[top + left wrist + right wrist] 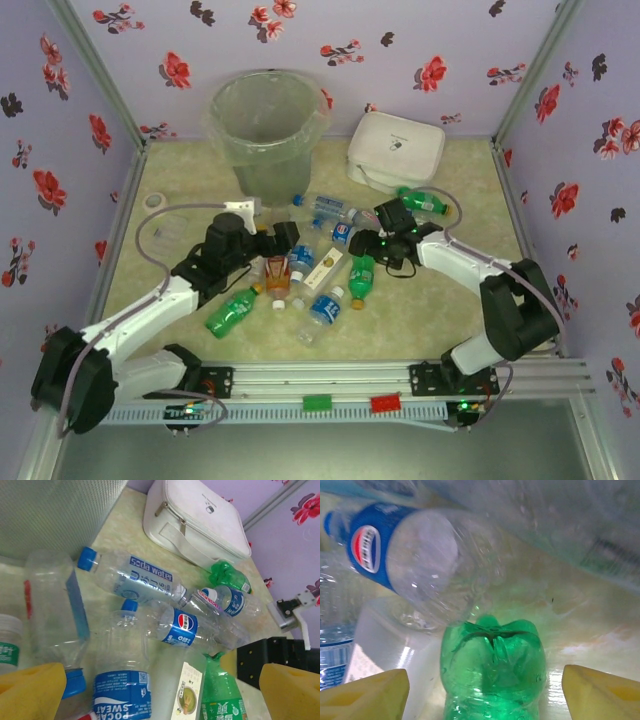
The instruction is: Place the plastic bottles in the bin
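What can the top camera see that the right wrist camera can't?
The top camera adds the bin, the white box and all the scattered bottles. The right wrist camera adds a close look at the green bottle's bumpy bottom, sitting between the open right gripper's yellow fingers without touching them. Both have that green bottle and the Pepsi bottle next to it.

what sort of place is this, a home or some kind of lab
Probably a robot test cell, not a home: a tabletop boxed in by lilac flower-print walls, two white-and-black robot arms bolted to an aluminium rail, and small plastic bottles strewn before a tall translucent grey-green bin.
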{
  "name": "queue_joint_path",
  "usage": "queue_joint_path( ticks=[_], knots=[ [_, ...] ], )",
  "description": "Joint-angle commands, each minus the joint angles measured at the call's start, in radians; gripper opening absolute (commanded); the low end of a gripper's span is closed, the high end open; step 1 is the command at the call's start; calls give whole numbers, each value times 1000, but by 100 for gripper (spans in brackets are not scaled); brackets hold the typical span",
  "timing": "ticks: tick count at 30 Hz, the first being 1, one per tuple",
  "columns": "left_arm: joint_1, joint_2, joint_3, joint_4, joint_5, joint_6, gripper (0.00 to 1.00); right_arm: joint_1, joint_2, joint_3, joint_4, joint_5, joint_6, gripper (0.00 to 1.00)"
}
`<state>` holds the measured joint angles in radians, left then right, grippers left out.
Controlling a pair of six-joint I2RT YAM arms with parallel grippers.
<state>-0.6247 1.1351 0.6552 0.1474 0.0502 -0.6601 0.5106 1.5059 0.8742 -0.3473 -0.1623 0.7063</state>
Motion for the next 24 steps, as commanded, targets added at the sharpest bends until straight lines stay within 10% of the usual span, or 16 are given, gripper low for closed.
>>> queue_joint_path(
  ticks=[1, 24],
  knots=[
    [-16, 57, 55, 85, -35, -37, 99, 14, 12, -44, 50, -14, 59, 77],
    [-68, 180, 136, 43, -28, -21, 100, 16, -57, -152, 144, 27, 118, 53]
  ],
)
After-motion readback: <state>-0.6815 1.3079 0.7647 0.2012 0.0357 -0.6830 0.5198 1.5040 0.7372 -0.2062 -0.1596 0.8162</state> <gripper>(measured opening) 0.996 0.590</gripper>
